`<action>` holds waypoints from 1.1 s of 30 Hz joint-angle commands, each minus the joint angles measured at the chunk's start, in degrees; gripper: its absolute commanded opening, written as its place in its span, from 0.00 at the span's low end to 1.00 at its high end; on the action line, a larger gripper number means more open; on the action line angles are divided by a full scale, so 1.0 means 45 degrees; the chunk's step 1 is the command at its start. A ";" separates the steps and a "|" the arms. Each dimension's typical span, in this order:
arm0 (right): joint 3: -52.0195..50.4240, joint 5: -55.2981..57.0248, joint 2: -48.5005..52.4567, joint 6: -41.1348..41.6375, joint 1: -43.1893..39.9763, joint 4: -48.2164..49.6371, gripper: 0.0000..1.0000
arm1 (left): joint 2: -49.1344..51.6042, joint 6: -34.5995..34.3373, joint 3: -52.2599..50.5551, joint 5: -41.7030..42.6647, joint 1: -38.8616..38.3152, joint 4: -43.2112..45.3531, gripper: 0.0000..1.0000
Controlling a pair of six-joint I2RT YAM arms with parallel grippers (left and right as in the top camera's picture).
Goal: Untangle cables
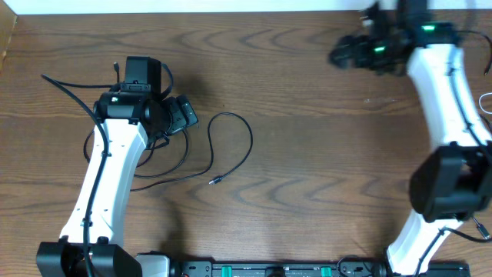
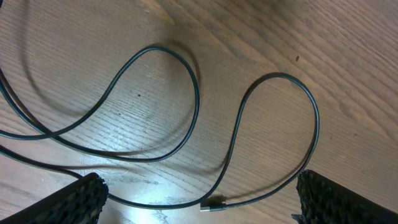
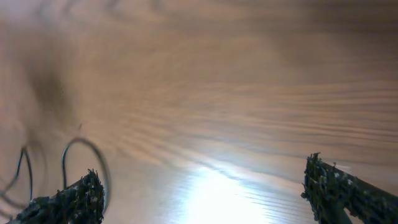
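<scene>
A thin black cable [image 1: 247,138] lies looped on the wooden table, ending in a small plug [image 1: 215,181]. My left gripper [image 1: 184,115] hovers open just left of the loop. In the left wrist view the cable [image 2: 194,93] makes two loops, and its plug [image 2: 214,203] lies on the wood between my open fingers [image 2: 78,202]; nothing is held in the left gripper [image 2: 199,186]. My right gripper [image 1: 344,54] is at the far right back, blurred. The right wrist view shows it [image 3: 202,180] open over bare wood, with a blurred cable loop [image 3: 87,146] at the left. A bit of white cord [image 1: 486,100] shows at the right edge.
The table's back edge [image 1: 231,11] runs along the top of the overhead view. A black rail [image 1: 269,269] with the arm bases lines the front edge. The black cable's other stretch [image 1: 65,91] runs out to the left behind my left arm.
</scene>
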 commanded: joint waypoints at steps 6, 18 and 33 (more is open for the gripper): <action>0.0000 0.2084 0.0724 0.1200 0.3288 -0.0092 0.99 | 0.0083 0.0068 -0.0019 -0.0068 -0.0019 -0.0068 0.98; 0.0000 0.3929 0.0821 0.4070 0.6664 -0.0282 0.99 | 0.0083 0.0068 -0.0019 -0.0068 -0.0019 -0.0068 0.98; -0.0010 0.5663 0.0826 0.5673 0.9471 -0.0418 0.99 | 0.0083 0.0068 -0.0019 -0.3847 0.0010 -0.0092 0.98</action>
